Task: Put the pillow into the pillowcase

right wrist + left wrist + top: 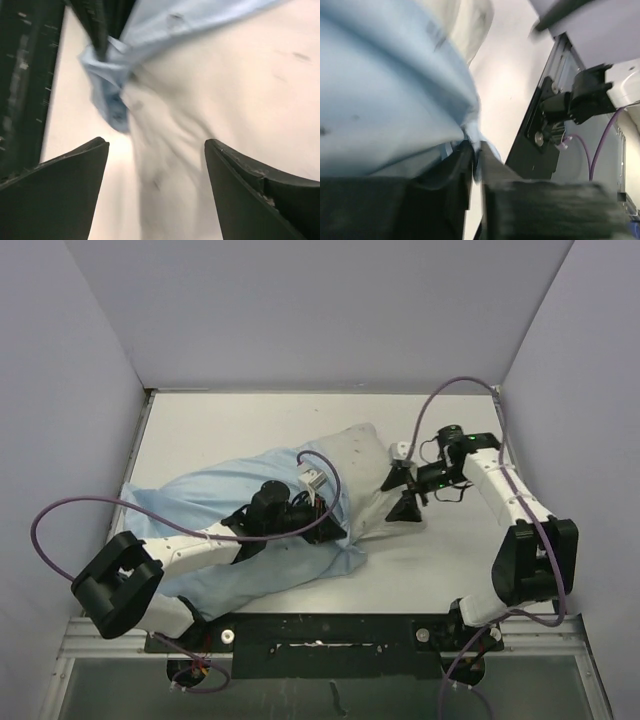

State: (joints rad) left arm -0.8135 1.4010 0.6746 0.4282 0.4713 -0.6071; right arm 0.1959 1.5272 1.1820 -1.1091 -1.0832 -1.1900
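The off-white pillow [368, 458] lies mid-table, its left part covered by the light-blue pillowcase [215, 502]. My left gripper [330, 528] sits at the pillowcase's open edge near the pillow's front. In the left wrist view it [475, 148] is shut on a fold of the pillowcase [385, 100], with the pillow [470, 25] above. My right gripper [404, 492] stands open at the pillow's bare right end. In the right wrist view its fingers [156, 145] straddle a corner of the pillow [175, 150] without pinching it; the pillowcase [165, 25] edge is further on.
Grey walls [60, 390] close in the white table [250, 420] on three sides. A black base plate [330, 635] runs along the near edge. Purple cables [60, 530] loop off both arms. The right arm's base [585, 95] shows in the left wrist view.
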